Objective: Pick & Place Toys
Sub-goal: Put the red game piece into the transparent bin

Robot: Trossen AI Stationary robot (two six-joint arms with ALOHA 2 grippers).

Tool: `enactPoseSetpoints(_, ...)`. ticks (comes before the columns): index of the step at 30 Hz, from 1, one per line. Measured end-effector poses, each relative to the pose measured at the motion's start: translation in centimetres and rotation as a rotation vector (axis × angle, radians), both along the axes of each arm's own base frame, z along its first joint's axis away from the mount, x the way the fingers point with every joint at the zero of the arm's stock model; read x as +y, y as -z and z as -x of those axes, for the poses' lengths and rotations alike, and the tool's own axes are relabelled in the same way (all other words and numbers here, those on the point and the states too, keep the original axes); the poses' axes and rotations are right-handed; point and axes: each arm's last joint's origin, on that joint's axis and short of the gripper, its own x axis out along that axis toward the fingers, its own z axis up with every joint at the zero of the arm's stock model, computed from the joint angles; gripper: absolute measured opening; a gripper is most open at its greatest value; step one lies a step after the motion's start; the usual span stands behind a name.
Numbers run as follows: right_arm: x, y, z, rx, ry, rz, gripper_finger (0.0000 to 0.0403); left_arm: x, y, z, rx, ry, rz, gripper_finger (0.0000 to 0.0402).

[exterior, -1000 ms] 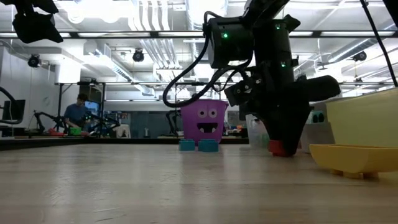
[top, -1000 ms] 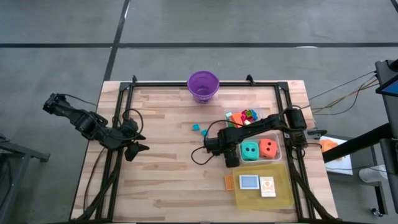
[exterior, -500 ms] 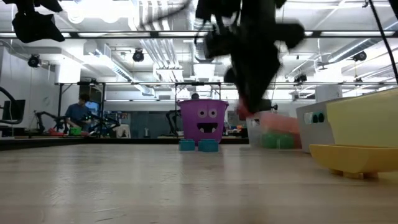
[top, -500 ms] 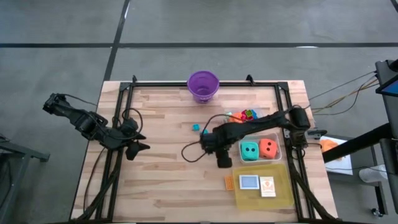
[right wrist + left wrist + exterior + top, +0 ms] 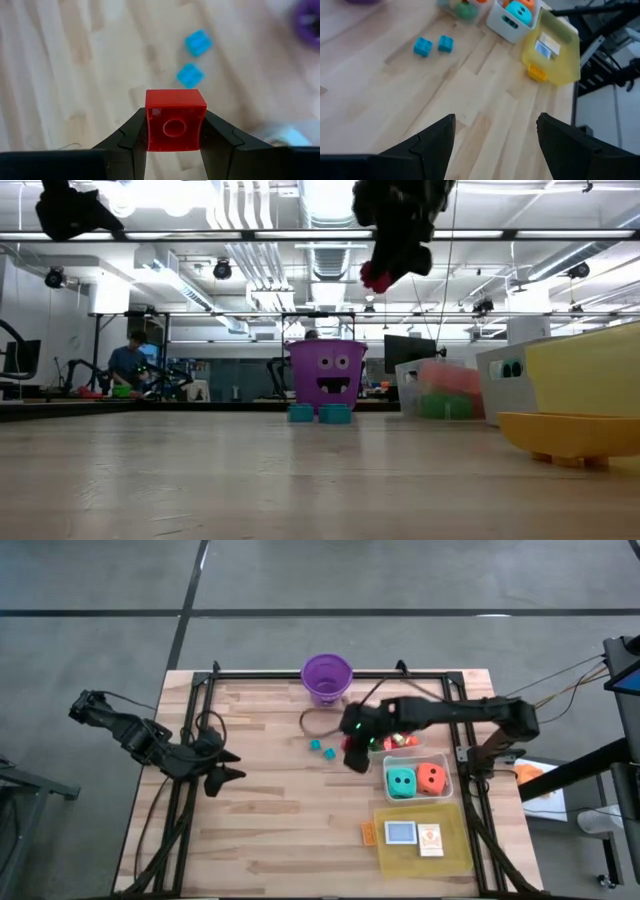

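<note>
While the right gripper (image 5: 172, 131) carries the small red hollow plastic block (image 5: 175, 119) above the wooden counter (image 5: 270, 790), its fingers clamp opposite flat sides, a sound hold for something seemingly light, rigid and smooth.

Right end effector (image 5: 357, 756) beside two blue blocks (image 5: 320, 747).

Grey floor (image 5: 100, 580), wooden table (image 5: 270, 830), ceiling lights (image 5: 330, 200) (bright), distant person (image 5: 127, 360) at desk.

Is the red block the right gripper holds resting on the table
No, the right gripper holds the red block in the air above the table.
</note>
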Motion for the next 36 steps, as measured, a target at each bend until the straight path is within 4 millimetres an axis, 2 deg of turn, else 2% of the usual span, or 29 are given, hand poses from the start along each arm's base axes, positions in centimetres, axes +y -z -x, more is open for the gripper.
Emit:
enactPoseSetpoints(4,-2.3,-1.0,2.4,-0.03,0.121,-0.026,0.0127,0.2,0.0,0.0,-0.009,-0.031,-0.012,0.027)
enactPoseSetpoints(11,-5.2,-0.5,6.7,-0.038,0.323,-0.177,0.0127,0.1,-0.1,-0.1,-0.016,-0.036,-0.003,0.027)
enactPoseSetpoints(16,-6.3,0.6,9.7,0.032,0.536,-0.262,0.0127,0.1,-0.1,-0.1,-0.025,-0.036,0.002,0.027)
enactPoseSetpoints(22,-7.2,2.8,12.8,0.217,0.722,-0.279,0.0127,0.1,-0.1,-0.1,-0.025,-0.035,-0.001,0.027)
enactPoseSetpoints(26,-7.7,4.7,13.7,0.313,0.739,-0.261,0.0127,0.1,-0.1,-0.2,-0.024,-0.026,-0.013,0.027)
enactPoseSetpoints(31,-8.2,6.7,13.7,0.397,0.726,-0.241,0.0127,0.1,-0.1,-0.2,-0.024,-0.028,-0.012,0.027)
enactPoseSetpoints(36,-8.7,7.8,13.7,0.452,0.725,-0.19,0.0127,0.1,-0.1,-0.2,-0.025,-0.037,-0.001,0.027)
